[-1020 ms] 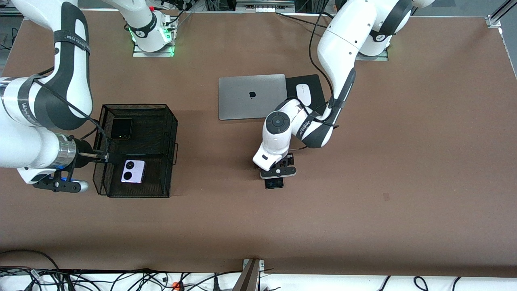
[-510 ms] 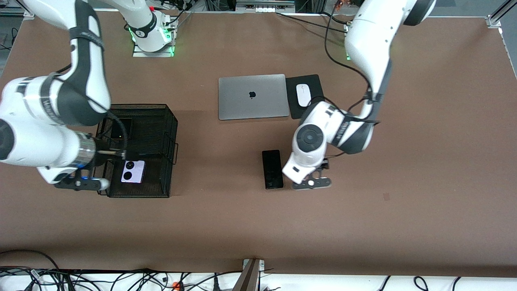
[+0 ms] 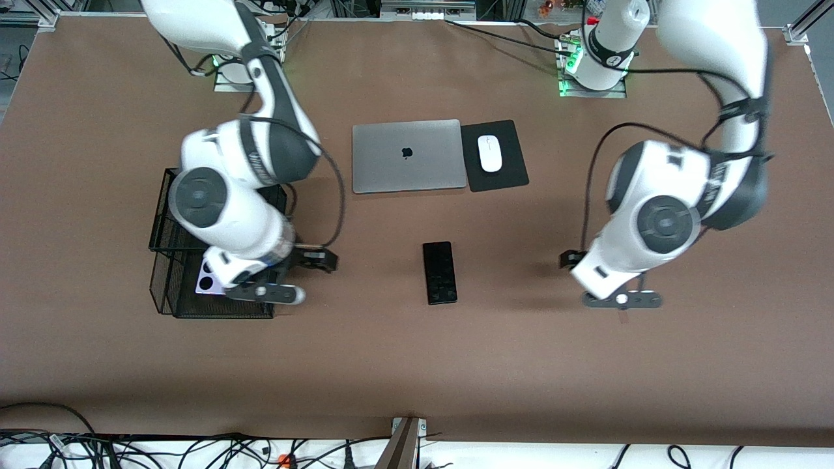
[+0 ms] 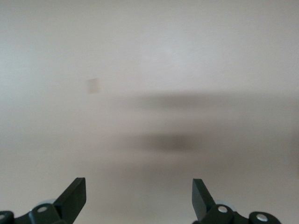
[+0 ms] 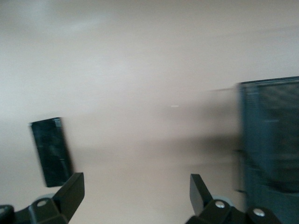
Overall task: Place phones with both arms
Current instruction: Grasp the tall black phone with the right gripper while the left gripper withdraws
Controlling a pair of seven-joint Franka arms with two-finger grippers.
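Observation:
A long black phone (image 3: 440, 272) lies flat on the brown table near its middle, free of both grippers; the right wrist view shows this phone (image 5: 51, 150) too. A lilac phone (image 3: 207, 279) with black circles peeks out in the black mesh basket (image 3: 218, 307), mostly covered by the right arm. The small black phone is hidden under that arm. My right gripper (image 3: 318, 259) (image 5: 136, 196) hangs open and empty over the table between basket and long phone. My left gripper (image 3: 568, 259) (image 4: 139, 196) hangs open and empty over bare table, toward the left arm's end.
A closed grey laptop (image 3: 406, 155) lies farther from the front camera than the long phone, with a white mouse (image 3: 489, 153) on a black pad (image 3: 511, 172) beside it. The basket wall (image 5: 271, 140) shows close to the right gripper. Cables run along the table's near edge.
The left arm has pulled away from the long black phone toward its own end, leaving it on the table. The right arm has swung across the basket toward the table's middle.

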